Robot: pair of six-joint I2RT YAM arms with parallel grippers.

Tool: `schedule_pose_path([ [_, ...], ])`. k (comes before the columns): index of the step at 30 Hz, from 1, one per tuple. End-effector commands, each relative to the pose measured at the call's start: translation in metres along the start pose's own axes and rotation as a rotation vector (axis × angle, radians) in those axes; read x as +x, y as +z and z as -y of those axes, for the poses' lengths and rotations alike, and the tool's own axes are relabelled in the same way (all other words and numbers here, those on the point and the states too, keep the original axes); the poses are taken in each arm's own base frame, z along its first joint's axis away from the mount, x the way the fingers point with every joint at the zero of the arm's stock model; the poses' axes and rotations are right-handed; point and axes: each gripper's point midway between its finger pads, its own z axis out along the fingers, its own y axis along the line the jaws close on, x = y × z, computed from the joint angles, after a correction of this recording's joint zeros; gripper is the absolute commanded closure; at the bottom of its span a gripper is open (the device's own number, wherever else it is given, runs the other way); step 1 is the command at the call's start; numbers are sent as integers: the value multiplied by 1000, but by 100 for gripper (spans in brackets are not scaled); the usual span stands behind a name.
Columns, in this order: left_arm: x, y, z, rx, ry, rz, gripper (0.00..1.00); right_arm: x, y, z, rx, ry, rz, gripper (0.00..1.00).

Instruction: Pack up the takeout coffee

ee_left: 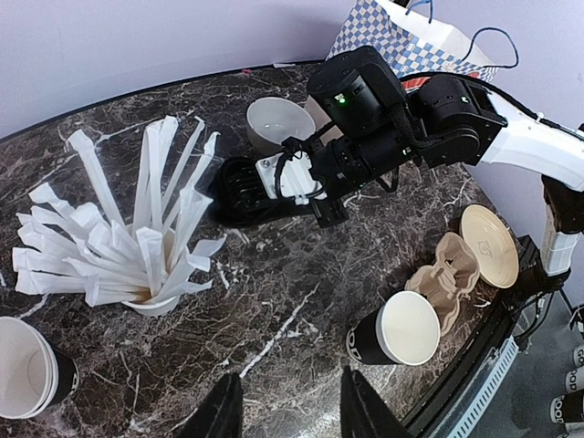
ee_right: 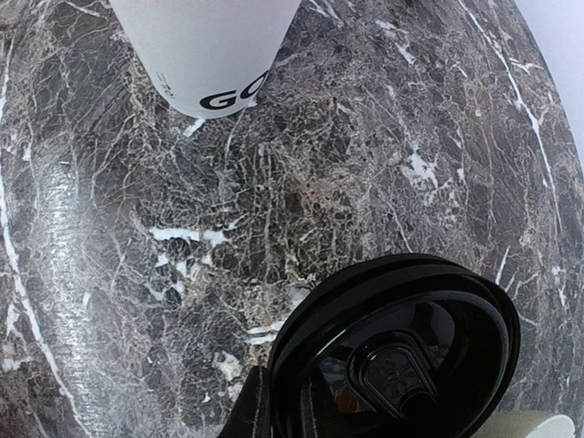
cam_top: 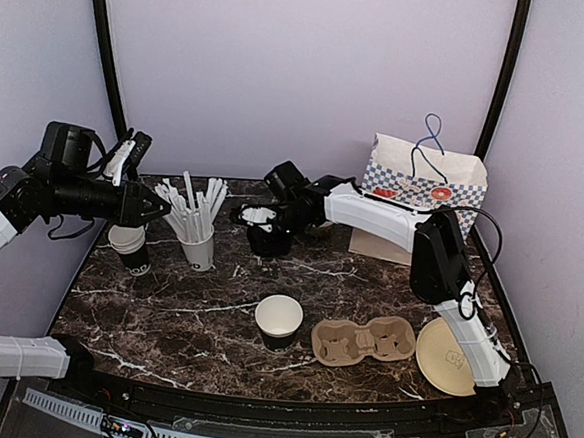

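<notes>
At table [cam_top: 216, 304] rear, right gripper [cam_top: 260, 220] pinches black lid [ee_right: 401, 356] rim, presumably for capping; left gripper [ee_left: 292, 411] hovers spread, empty.

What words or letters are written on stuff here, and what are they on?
"GO": big black letters on the white cup; any more is out of view.
Tiny print beside it: too small to read.
Checkered paper bag: red print, too blurred.
Tan round disc: a mark, too blurred.
Black cup: white letters, unreadable.
Black lid: no words visible.
</notes>
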Motion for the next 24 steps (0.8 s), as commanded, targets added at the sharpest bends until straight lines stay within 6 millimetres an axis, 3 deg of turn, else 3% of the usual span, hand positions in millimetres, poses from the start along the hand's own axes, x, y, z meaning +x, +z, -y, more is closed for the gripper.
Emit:
schedule_pose_path([
  [1,1,-2,5,18,21,7,61,-13,-21,-8,-30,35,51,99],
  [5,2,-2,3,12,26,7,61,-9,-37,-8,9,21,51,99],
  [9,3,4,3,23,21,-4,61,4,-32,-1,33,33,-6,99],
  [14,-1,2,6,32,20,3,61,25,-34,-11,-1,62,-77,98],
  [24,3,0,5,24,17,-9,61,91,-42,1,34,192,-212,97],
])
